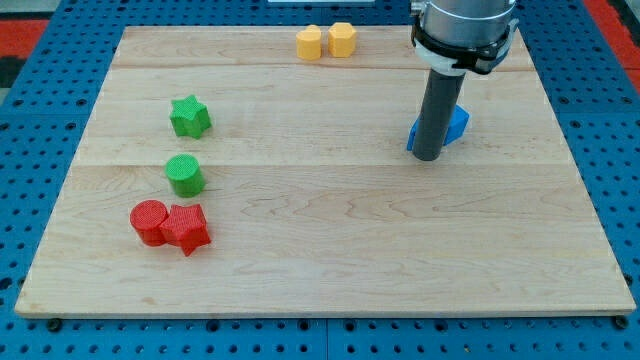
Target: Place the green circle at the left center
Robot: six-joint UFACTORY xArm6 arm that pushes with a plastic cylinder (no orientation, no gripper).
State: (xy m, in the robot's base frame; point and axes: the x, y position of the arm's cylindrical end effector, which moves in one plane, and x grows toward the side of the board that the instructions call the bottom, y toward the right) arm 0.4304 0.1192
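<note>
The green circle (185,175) stands on the wooden board (330,250) at the view's left, about mid-height. A green star (189,117) is just above it. A red circle (150,222) and a red star (187,229) touch each other just below it. My tip (426,157) is far to the view's right of the green circle, resting on the board right against a blue block (453,124), which the rod partly hides.
Two yellow blocks (310,43) (342,39) sit side by side at the board's top edge. The board lies on a blue pegboard surface (40,120) that surrounds it.
</note>
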